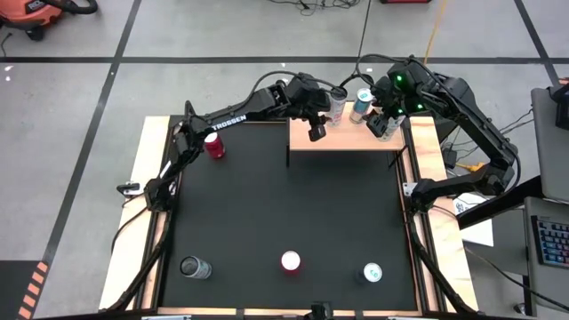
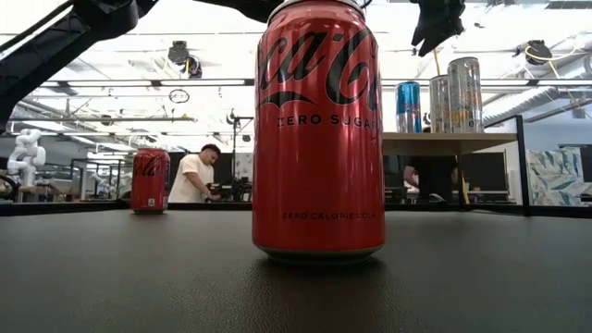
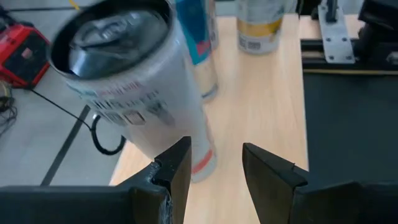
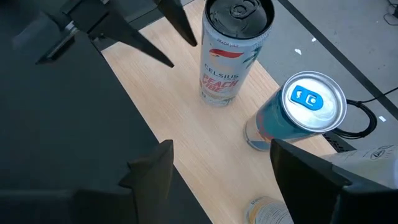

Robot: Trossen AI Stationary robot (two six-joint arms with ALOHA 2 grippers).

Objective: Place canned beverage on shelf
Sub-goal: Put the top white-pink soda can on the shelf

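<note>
Four cans stand upright on the pale-wood shelf (image 1: 347, 140) at the table's far right: a white Celsius can (image 4: 229, 59), a blue can (image 4: 306, 109), a third can (image 3: 258, 25) with a gold band and a fourth can. My left gripper (image 3: 214, 149) hovers over the shelf's left part, just beside the white can (image 3: 124, 81), its fingers a little apart with nothing between them. My right gripper (image 4: 217, 155) hangs open above the shelf's right part, near the blue can, with bare wood between its fingers. My left gripper has one finger (image 3: 177, 165) close against the lower side of the white can (image 3: 196, 158). I cannot tell whether it touches. The can stands upright on the shelf, outside the gap between the fingers.
On the black table stand a red can (image 1: 213, 144) at the far left, and along the near edge a dark can (image 1: 196, 267), a red Coke can (image 2: 319, 129) and a blue-topped can (image 1: 372, 273). A person (image 2: 196, 176) stands in the room beyond the table.
</note>
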